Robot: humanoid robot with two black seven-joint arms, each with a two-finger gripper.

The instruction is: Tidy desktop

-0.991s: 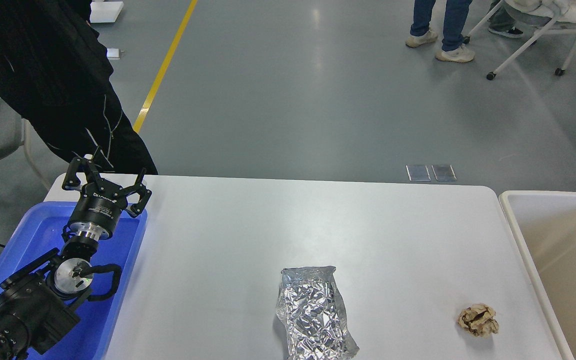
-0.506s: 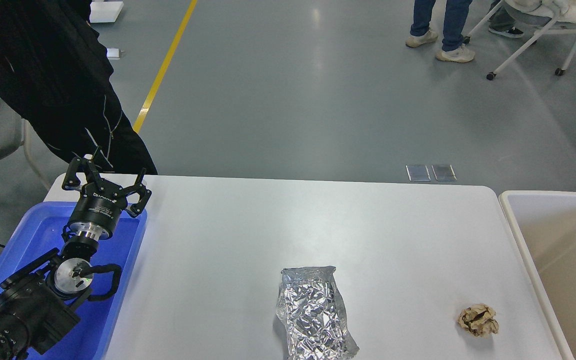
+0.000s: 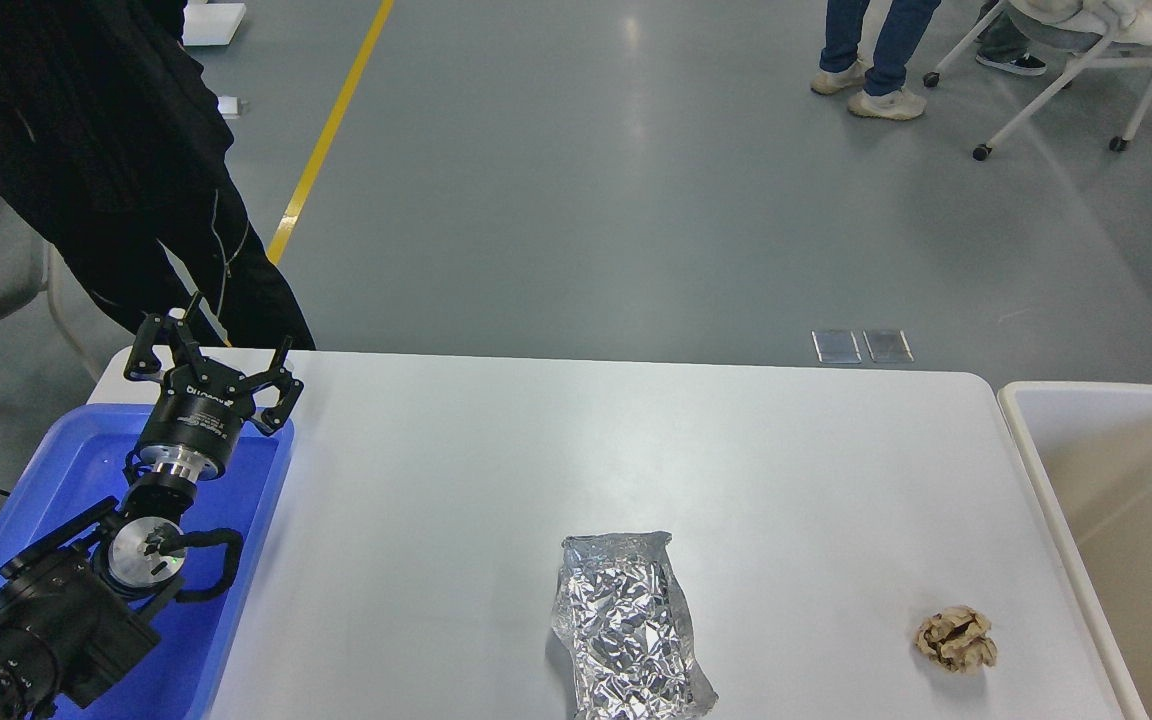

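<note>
The white desktop (image 3: 556, 450) fills the middle of the head view. A crumpled silver foil bag (image 3: 626, 625) lies on it near the front centre. A small crumpled brown paper ball (image 3: 956, 640) lies at the front right. My left gripper (image 3: 211, 350) is open and empty, raised over the far end of the blue tray (image 3: 66, 460) at the left. My right gripper is out of view.
A beige-white bin (image 3: 1116, 500) stands against the table's right edge. A person in black (image 3: 106, 150) stands at the table's far left corner. Other people's legs (image 3: 876, 50) and a wheeled chair (image 3: 1066, 70) are on the floor beyond.
A pale round cup-like thing seen in the bin half a second ago no longer shows. The people at the back shifted slightly. My left arm has not moved.
</note>
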